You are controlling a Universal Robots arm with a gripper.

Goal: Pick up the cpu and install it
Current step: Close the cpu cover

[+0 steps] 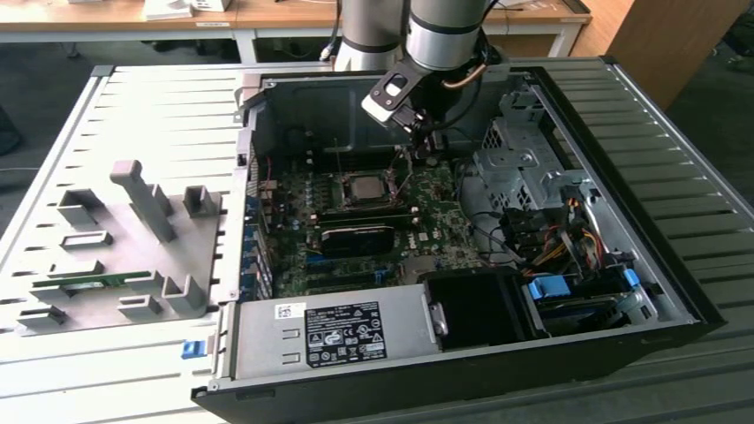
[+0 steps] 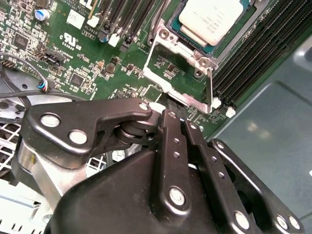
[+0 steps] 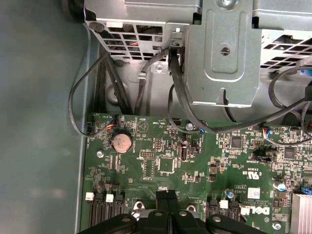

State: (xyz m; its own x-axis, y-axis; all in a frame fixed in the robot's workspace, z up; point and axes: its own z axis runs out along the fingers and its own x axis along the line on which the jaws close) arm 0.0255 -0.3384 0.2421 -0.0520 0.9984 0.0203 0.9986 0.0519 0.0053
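The cpu point(image 2: 212, 17) is a silver-grey square lying in its socket on the green motherboard; it also shows mid-board as the cpu point(image 1: 359, 186) in the exterior view. The socket's metal load frame point(image 2: 180, 73) stands swung open beside it. My gripper point(image 1: 426, 152) hangs inside the open computer case, toward the exterior view's right of the socket and apart from the chip. Its black fingers point(image 2: 168, 126) lie together with nothing between them, the tips close to the open frame's edge. In the first wrist view the gripper point(image 3: 167, 196) is just above the board.
The case walls point(image 1: 253, 132) surround the board. A metal drive cage point(image 1: 518, 168) with cables point(image 3: 175, 87) stands at the exterior view's right, and a power supply point(image 1: 330, 331) is at the front. A grey fixture point(image 1: 130, 256) holding a green memory stick point(image 1: 88, 281) sits outside the case.
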